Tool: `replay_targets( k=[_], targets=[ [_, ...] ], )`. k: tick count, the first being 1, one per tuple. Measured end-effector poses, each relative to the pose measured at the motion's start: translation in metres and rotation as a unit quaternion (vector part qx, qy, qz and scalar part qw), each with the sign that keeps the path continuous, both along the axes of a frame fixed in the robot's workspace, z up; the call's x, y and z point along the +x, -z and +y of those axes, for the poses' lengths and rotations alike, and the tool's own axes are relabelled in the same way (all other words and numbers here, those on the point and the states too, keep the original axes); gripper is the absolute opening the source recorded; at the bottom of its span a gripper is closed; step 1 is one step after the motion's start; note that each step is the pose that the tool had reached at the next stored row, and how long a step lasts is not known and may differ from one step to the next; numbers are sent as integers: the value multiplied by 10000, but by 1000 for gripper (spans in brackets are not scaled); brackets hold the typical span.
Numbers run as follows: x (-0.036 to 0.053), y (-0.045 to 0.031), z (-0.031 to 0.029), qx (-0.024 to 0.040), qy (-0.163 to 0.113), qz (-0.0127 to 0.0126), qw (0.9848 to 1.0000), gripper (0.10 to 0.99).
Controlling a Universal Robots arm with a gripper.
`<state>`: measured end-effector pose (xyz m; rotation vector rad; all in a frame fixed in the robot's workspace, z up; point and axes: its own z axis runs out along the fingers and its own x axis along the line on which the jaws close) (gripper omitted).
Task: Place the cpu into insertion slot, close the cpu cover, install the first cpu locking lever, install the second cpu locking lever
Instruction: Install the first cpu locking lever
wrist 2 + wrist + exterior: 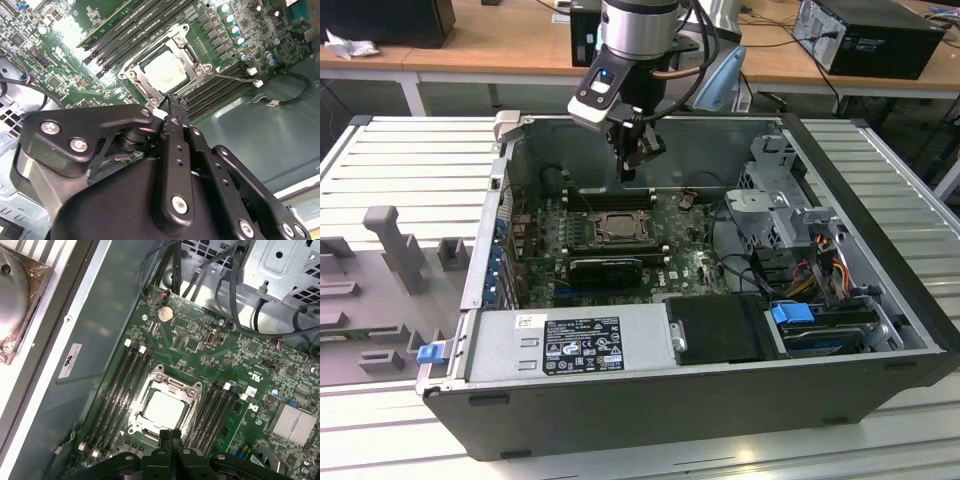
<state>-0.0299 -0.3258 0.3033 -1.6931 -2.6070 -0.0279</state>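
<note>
- The gripper [632, 160] hangs from the arm inside the open computer case [876, 215]. Its two black fingers are pressed together, with nothing between them.
- In the first wrist view the fingertips [171, 434] meet along a thin seam and line up with the near edge of the socket. In the second wrist view the gripper [173, 102] is seen from behind its linkages, with its tip just short of the socket's corner.
- The exterior view gives the height that the wrist views lack: the gripper is well above the green board and touches nothing.
- The cpu [162, 410] sits in the insertion slot [588, 228], its pale metal top facing up. It also shows bright in the second wrist view [167, 70].
- The cpu cover [170, 386] lies down flat around the chip, whose top shows through the cover's cut-out.
- In the second wrist view a thin metal rod [232, 76] runs out from the socket's corner over the memory slots [145, 25]. I cannot tell whether it is latched.
- The first wrist view adds a coin cell [165, 314] beyond the socket and a finned heatsink [295, 422] off to one side.
- In the exterior view a power supply [570, 345] lies at the near end of the case, which stands on a slatted table [380, 160].
</note>
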Motion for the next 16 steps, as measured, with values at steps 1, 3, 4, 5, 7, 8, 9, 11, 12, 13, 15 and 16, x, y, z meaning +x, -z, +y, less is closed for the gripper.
replay_targets(
  k=[1, 3, 4, 5, 7, 8, 9, 11, 12, 13, 15, 16],
  targets=[
    [0, 0, 0, 0, -17, 0, 10000, 106],
    [0, 1, 0, 0, -70, 0, 10000, 106],
    [0, 1, 0, 0, -77, 0, 10000, 106],
    [0, 1, 0, 0, -81, 0, 10000, 106],
    [0, 2, 0, 0, -101, 0, 9999, 106],
    [0, 2, 0, 0, -111, 0, 9999, 106],
    [0, 2, 0, 0, -122, 0, 9999, 106],
    [0, 2, 0, 0, -161, 0, 9999, 106],
    [0, 3, 0, 0, -194, 0, 9998, 106],
    [0, 3, 0, 0, -269, 0, 9996, 106],
    [0, 3, 0, 0, -439, 0, 9990, 106],
    [0, 3, 0, 0, -500, 0, 9987, 106]
  ],
)
